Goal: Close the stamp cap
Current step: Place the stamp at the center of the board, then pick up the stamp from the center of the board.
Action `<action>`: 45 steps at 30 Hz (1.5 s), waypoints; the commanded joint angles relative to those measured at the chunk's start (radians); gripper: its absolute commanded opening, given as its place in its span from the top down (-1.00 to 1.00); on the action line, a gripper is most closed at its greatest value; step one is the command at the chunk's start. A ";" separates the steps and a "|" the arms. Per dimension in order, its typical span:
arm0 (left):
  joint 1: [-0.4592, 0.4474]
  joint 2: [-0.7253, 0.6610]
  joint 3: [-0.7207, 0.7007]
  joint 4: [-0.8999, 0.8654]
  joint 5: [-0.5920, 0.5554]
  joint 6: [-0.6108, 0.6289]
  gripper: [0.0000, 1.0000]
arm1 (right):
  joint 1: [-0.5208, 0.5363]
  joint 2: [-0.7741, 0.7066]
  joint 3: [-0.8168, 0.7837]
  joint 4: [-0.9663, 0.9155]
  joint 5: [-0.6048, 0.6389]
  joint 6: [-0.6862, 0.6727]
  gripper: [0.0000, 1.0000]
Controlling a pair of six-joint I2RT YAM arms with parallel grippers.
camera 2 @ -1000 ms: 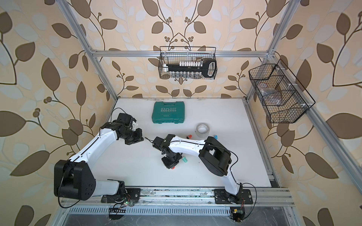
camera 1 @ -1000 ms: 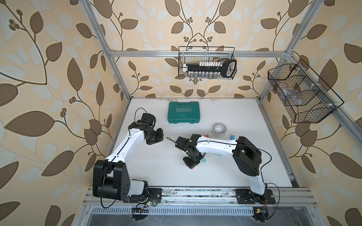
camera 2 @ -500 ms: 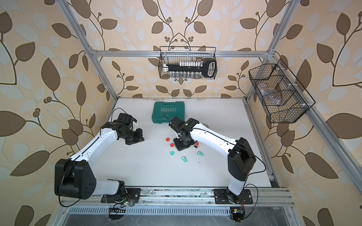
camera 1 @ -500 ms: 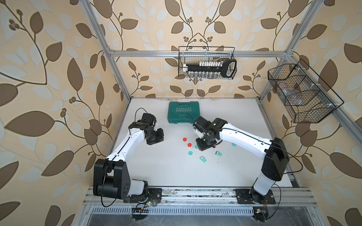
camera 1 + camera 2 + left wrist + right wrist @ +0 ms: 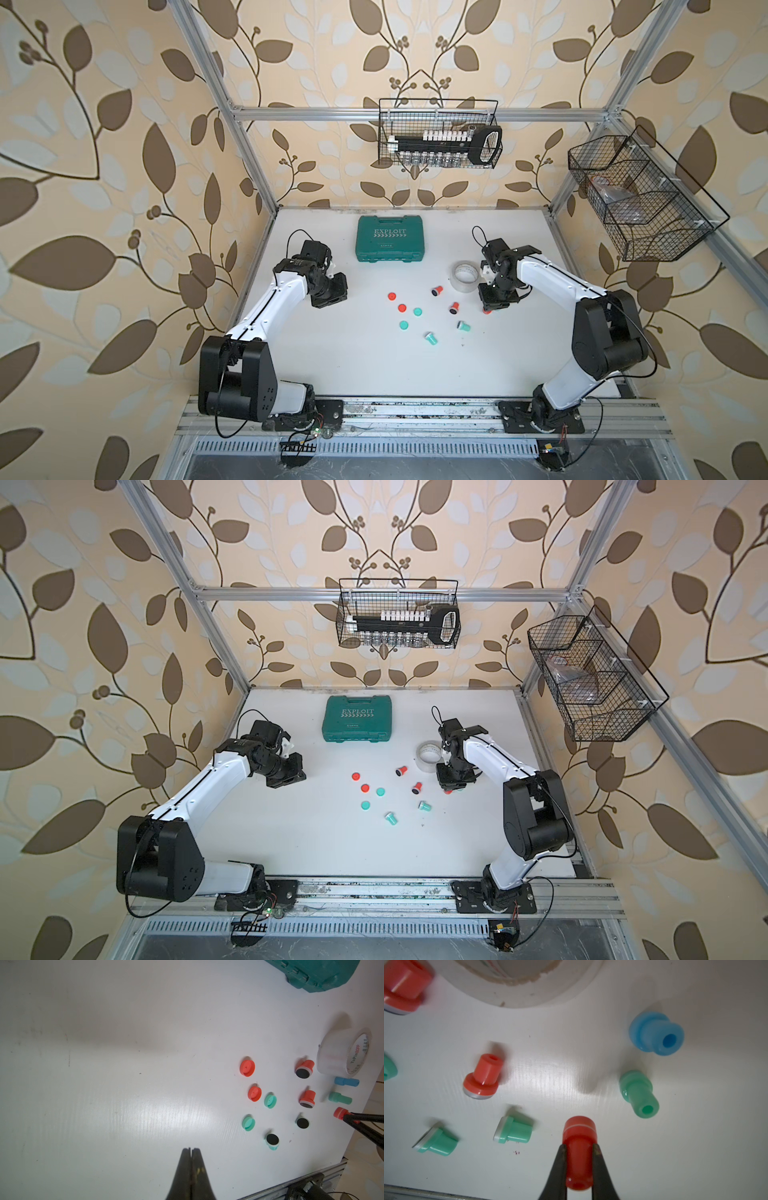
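My right gripper (image 5: 579,1146) is shut on the stem of a red stamp (image 5: 579,1132) whose cap is on, held low over the table by the tape roll; in a top view the gripper (image 5: 494,301) covers most of it. Two red stamps (image 5: 436,290) (image 5: 454,307) and two teal stamps (image 5: 463,326) (image 5: 431,338) lie uncapped with their pads bare. Two red caps (image 5: 391,296) (image 5: 402,308) and two teal caps (image 5: 417,311) (image 5: 403,325) lie loose left of them. My left gripper (image 5: 190,1149) is shut and empty, at the table's left (image 5: 330,297).
A clear tape roll (image 5: 465,273) lies just left of the right gripper. A capped blue stamp (image 5: 656,1033) and a capped green one (image 5: 638,1093) lie beside the held stamp. A teal tool case (image 5: 390,244) sits at the back. Wire baskets (image 5: 438,135) (image 5: 640,199) hang on the walls.
The right arm has swung from the table's middle out to the right, beside the tape roll, uncovering the stamps and caps. The left arm has hardly moved.
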 commanded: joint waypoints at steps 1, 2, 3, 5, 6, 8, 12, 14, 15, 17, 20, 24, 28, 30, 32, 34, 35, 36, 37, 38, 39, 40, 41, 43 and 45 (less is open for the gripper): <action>0.008 0.008 0.002 -0.005 0.003 0.018 0.97 | -0.001 0.050 -0.013 0.045 0.074 -0.034 0.95; 0.007 0.010 0.000 -0.005 0.003 0.017 0.97 | -0.002 0.060 -0.014 0.053 0.088 -0.033 0.91; 0.008 0.012 0.001 -0.005 0.003 0.017 0.98 | -0.001 0.070 -0.014 0.057 0.088 -0.033 0.89; 0.008 0.013 0.000 -0.005 0.002 0.017 0.97 | -0.002 0.083 -0.016 0.074 0.069 -0.031 0.85; 0.008 0.015 0.002 -0.005 0.003 0.018 0.98 | -0.001 0.087 -0.015 0.079 0.064 -0.030 0.82; 0.007 0.016 0.002 -0.005 0.003 0.017 0.98 | -0.001 0.095 -0.014 0.080 0.064 -0.029 0.75; 0.008 0.016 0.002 -0.005 0.003 0.017 0.97 | -0.001 0.077 -0.007 0.070 0.065 -0.029 0.49; 0.008 0.017 0.002 -0.005 0.003 0.017 0.97 | -0.002 0.061 0.003 0.055 0.065 -0.029 0.35; 0.008 0.017 0.002 -0.005 0.003 0.018 0.97 | -0.002 0.054 0.008 0.046 0.065 -0.029 0.31; 0.008 0.016 0.001 -0.005 0.003 0.018 0.97 | -0.001 0.025 0.022 0.022 0.069 -0.024 0.29; 0.008 0.014 0.000 -0.004 0.004 0.017 0.97 | 0.004 -0.037 0.041 -0.006 0.073 -0.013 0.29; 0.008 0.015 0.002 -0.004 0.005 0.017 0.97 | 0.027 -0.112 0.046 -0.019 0.049 -0.013 0.29; 0.008 0.014 0.000 -0.002 0.006 0.014 0.97 | 0.103 -0.151 0.024 -0.003 0.026 -0.044 0.29; 0.008 0.014 0.000 -0.003 0.008 0.015 0.97 | 0.155 -0.161 0.007 0.000 0.014 -0.057 0.29; 0.008 0.015 0.000 -0.002 0.008 0.015 0.97 | 0.217 -0.179 -0.016 0.013 0.014 -0.082 0.30; 0.008 0.016 0.000 -0.001 0.011 0.015 0.97 | 0.274 -0.196 -0.040 0.031 0.015 -0.087 0.30; 0.008 0.016 0.001 -0.001 0.011 0.014 0.97 | 0.296 -0.200 -0.044 0.032 0.015 -0.066 0.30; 0.008 0.016 0.002 0.000 0.012 0.014 0.97 | 0.319 -0.200 -0.047 0.036 0.015 -0.033 0.31; 0.007 0.017 0.002 0.001 0.014 0.014 0.97 | 0.350 -0.200 -0.052 0.040 0.019 0.003 0.32; 0.008 0.017 0.002 0.001 0.014 0.014 0.96 | 0.394 -0.200 -0.058 0.046 0.032 0.041 0.32; 0.008 0.017 0.002 0.001 0.016 0.014 0.96 | 0.439 -0.200 -0.066 0.056 0.052 0.075 0.32; 0.008 0.016 0.002 0.001 0.015 0.013 0.96 | 0.478 -0.199 -0.072 0.063 0.068 0.109 0.32; 0.008 0.016 0.002 0.001 0.015 0.013 0.96 | 0.516 -0.195 -0.080 0.080 0.076 0.140 0.32; 0.007 0.017 0.002 0.002 0.019 0.012 0.95 | 0.572 -0.181 -0.096 0.122 0.075 0.176 0.32; 0.008 0.016 0.002 0.005 0.026 0.011 0.91 | 0.614 -0.145 -0.097 0.152 0.076 0.208 0.31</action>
